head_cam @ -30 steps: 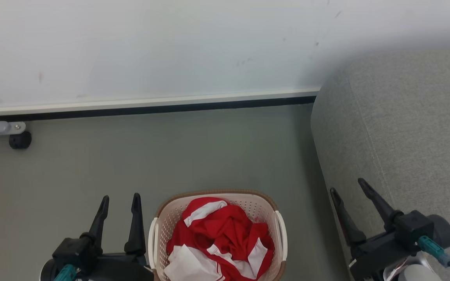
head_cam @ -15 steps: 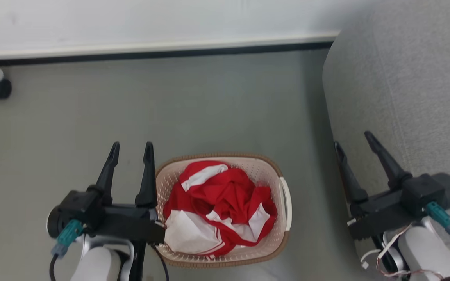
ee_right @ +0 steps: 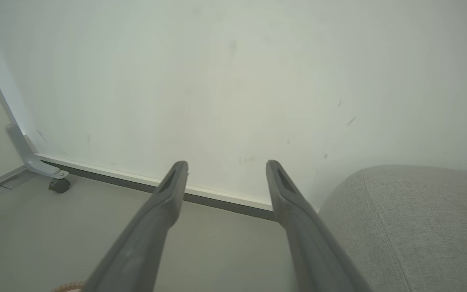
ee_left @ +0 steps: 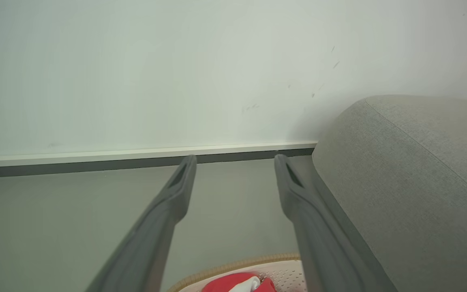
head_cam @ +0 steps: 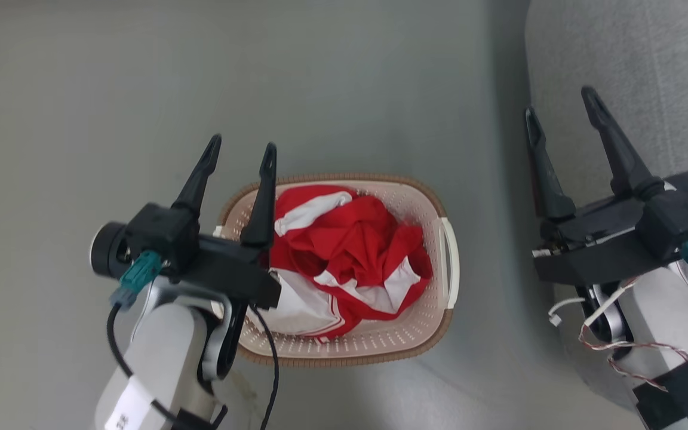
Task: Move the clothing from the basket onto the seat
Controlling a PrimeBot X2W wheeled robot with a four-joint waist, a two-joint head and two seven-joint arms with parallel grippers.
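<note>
The cream basket (head_cam: pixel 421 322) with a brown rim sits on the grey floor in the head view, and its far rim (ee_left: pixel 233 268) peeks into the left wrist view. Crumpled red clothing (head_cam: pixel 350 251) with white bands fills it; a bit of the clothing (ee_left: pixel 241 284) shows at the left wrist view's bottom edge. My left gripper (head_cam: pixel 242 148) hangs open over the basket's left rim, nothing between its fingers. My right gripper (head_cam: pixel 559 101) stands open at the edge of the grey seat (head_cam: pixel 642 71), apart from the basket. The seat (ee_left: pixel 412 186) also fills the right of both wrist views (ee_right: pixel 412 227).
A white wall with a dark baseboard (ee_left: pixel 95 164) runs behind the basket. A metal frame on a black caster (ee_right: pixel 59 185) stands at the wall's left end. Bare grey floor (head_cam: pixel 81 101) lies left of and beyond the basket.
The head camera has tilted down, so wall and baseboard have left its view and the whole basket shows. Both grippers reach further up the picture, still open.
</note>
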